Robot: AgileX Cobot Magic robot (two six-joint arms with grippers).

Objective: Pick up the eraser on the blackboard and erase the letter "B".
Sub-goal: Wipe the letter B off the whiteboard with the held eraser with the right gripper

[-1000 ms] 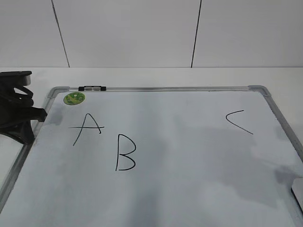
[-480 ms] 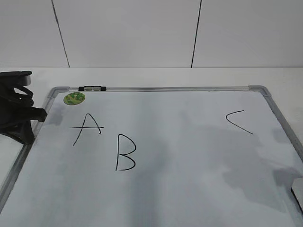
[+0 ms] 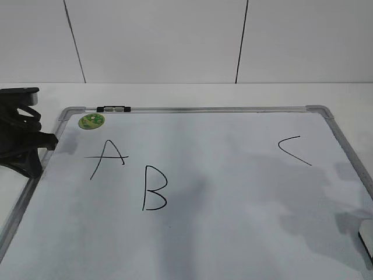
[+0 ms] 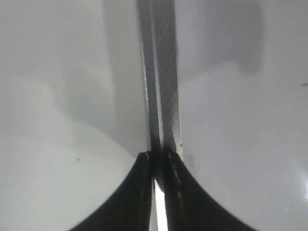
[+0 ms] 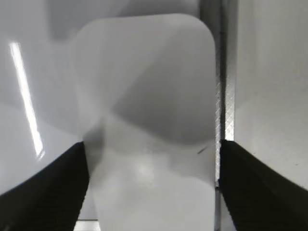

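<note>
White table carries the blackboard (image 3: 233, 192) with the letter "B" (image 3: 154, 188); right gripper (image 5: 150, 185) spread wide astride the eraser (image 5: 149, 120), left gripper (image 4: 160, 166) closed empty

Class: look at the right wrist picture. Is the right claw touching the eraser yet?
Cannot tell. In the right wrist view the right claw is open, its fingers straddling the eraser, but whether any gap remains at its sides is unclear.

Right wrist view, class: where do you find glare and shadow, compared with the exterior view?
Right wrist view: a bright glare streak on the blackboard at left; a dark shadow crosses the eraser. Exterior view: soft grey shadows fall on the blackboard's right half, near the "C"; no sharp glare.
</note>
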